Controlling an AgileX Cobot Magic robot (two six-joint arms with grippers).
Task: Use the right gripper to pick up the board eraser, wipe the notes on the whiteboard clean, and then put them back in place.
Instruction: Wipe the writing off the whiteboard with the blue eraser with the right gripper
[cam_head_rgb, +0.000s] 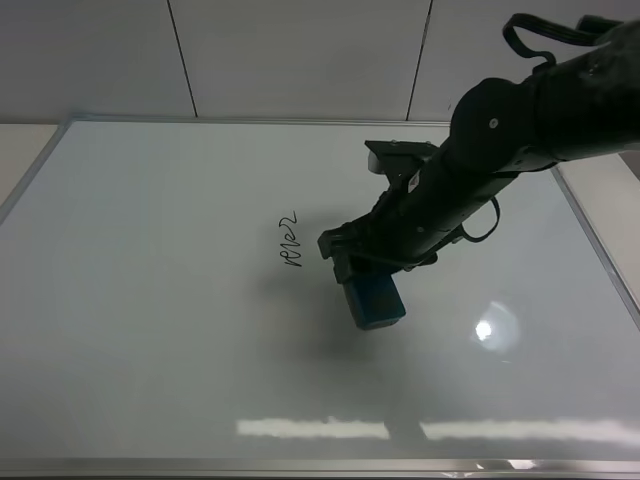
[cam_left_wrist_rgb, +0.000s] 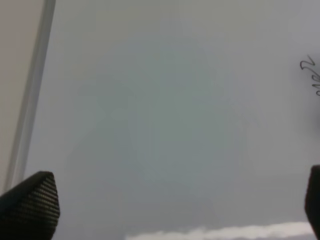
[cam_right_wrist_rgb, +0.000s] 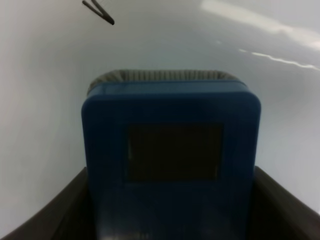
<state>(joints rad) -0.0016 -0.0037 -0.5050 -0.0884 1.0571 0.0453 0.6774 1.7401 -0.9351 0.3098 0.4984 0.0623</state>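
The whiteboard fills most of the exterior high view. The notes, a short black scribble, sit near its middle; parts of them show in the left wrist view and in the right wrist view. My right gripper is shut on the blue board eraser and holds it just right of and below the notes, near the board surface. In the right wrist view the eraser sits between the dark fingers, its felt edge facing the board. My left gripper is open and empty over bare board.
The board's silver frame runs along the front edge and down the left side. A grey wall stands behind the board. Bright light reflections lie on the board at right and front.
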